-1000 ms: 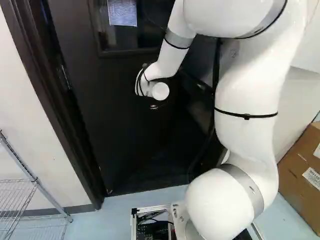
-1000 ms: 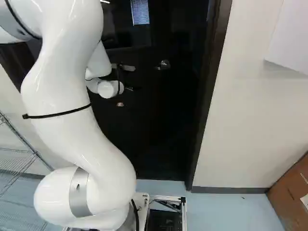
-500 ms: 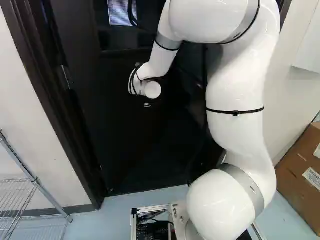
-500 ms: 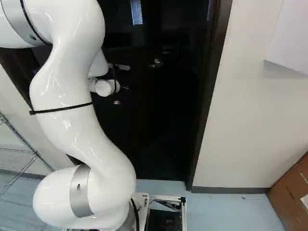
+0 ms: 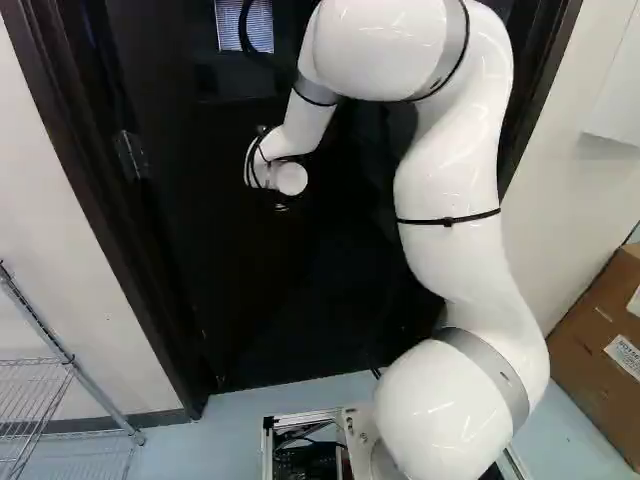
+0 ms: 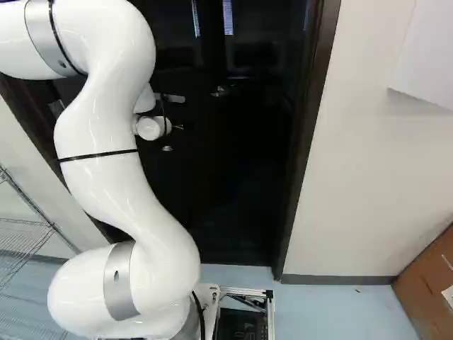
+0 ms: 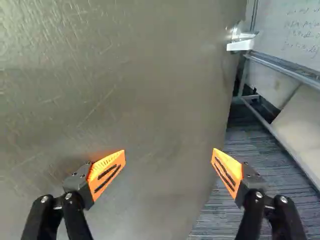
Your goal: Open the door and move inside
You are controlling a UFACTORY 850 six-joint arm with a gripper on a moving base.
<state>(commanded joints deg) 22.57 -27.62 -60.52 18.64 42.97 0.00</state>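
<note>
White shell: your arm (image 5: 450, 190) is rising above the base's metal frame (image 6: 270, 315), which is sitting on pale blue floor (image 6: 340, 304) outside the doorway. Your claw (image 7: 169, 156) is standing spread, its orange pads (image 7: 107, 172) well apart and pinching nothing. Just ahead, the door (image 7: 140, 100) is showing you a broad, scuffed face; whether a finger is touching it, you are not able to tell. In the right base view it is standing ajar within its dark door frame (image 6: 311, 127), angling away from you. Farther along, the lever handle (image 7: 241, 42) is sitting near the free edge, outside the claw's reach. Past that edge you are seeing striped carpet (image 7: 235, 155) and, beyond, a whiteboard (image 7: 300, 30).

Status, judged: unlatching is looking done, the swing partly done. Remaining: you are needing a wider gap, probably by pushing the face, then driving the base through. Risk: the door is possibly swinging back if unsupported.
</note>
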